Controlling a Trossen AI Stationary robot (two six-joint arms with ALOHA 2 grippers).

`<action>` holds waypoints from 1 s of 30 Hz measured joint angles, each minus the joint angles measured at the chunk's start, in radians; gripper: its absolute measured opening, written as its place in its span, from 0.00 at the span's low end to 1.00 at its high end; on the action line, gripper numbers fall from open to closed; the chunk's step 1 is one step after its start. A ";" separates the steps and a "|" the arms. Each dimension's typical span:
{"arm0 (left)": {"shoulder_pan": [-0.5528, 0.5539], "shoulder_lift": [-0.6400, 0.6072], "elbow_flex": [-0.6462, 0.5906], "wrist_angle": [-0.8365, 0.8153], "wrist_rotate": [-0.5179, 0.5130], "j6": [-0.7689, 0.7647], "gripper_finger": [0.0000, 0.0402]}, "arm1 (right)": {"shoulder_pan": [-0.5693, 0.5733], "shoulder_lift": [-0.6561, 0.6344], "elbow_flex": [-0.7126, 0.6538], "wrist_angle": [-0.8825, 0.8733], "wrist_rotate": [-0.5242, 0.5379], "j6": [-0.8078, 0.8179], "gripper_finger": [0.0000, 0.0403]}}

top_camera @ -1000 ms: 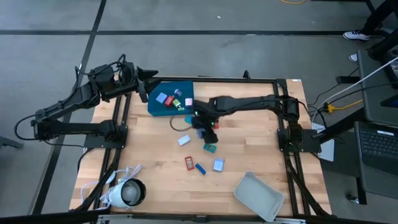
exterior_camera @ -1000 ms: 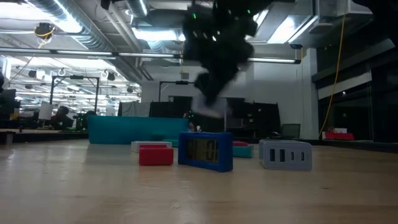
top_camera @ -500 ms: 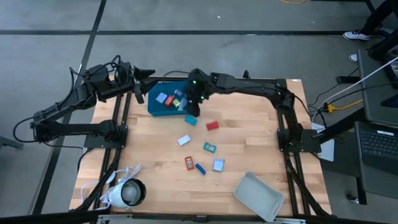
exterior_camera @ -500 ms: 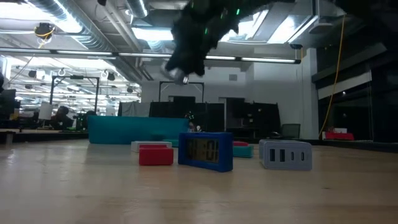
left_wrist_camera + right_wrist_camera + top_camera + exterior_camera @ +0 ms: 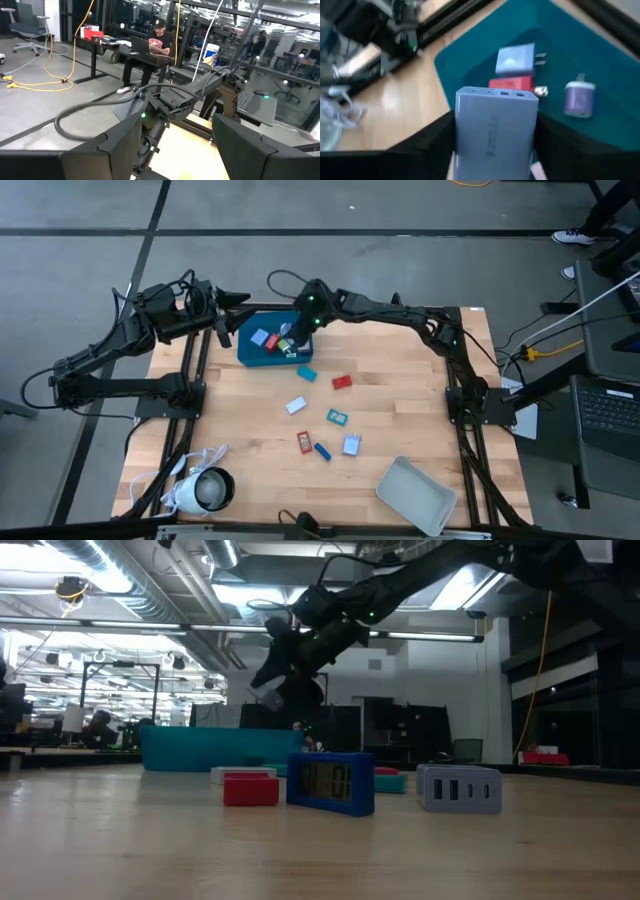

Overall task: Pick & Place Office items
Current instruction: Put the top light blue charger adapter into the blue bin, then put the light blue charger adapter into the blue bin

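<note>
Right gripper is above the teal tray at the bench's far edge, pinching a light grey-blue charger block between its fingers. The tray holds a blue plug piece, a red block and a lilac adapter. Other office items lie mid-bench. Left gripper waits off the far-left corner; its fingers are spread.
</note>
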 joint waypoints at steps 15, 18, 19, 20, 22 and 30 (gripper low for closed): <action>0.000 0.000 0.000 -0.001 -0.001 0.000 0.60 | -0.041 -0.002 0.202 -0.214 -0.211 0.046 0.76; 0.000 0.000 0.000 -0.002 -0.001 0.000 0.60 | 0.006 -0.003 0.282 -0.541 -0.195 -0.158 0.71; 0.000 0.000 0.000 -0.004 -0.001 0.000 0.60 | 0.028 -0.004 0.292 -0.653 -0.167 -0.226 0.69; 0.000 0.000 0.000 -0.007 -0.001 0.000 0.60 | 0.052 -0.004 0.294 -0.746 -0.130 -0.285 0.68; 0.000 0.000 0.000 -0.015 -0.001 0.000 0.60 | 0.097 -0.002 0.288 -0.906 -0.058 -0.375 0.67; 0.000 0.000 0.000 -0.035 0.026 0.002 0.60 | 0.269 -0.093 0.009 -0.927 -0.060 -0.338 0.66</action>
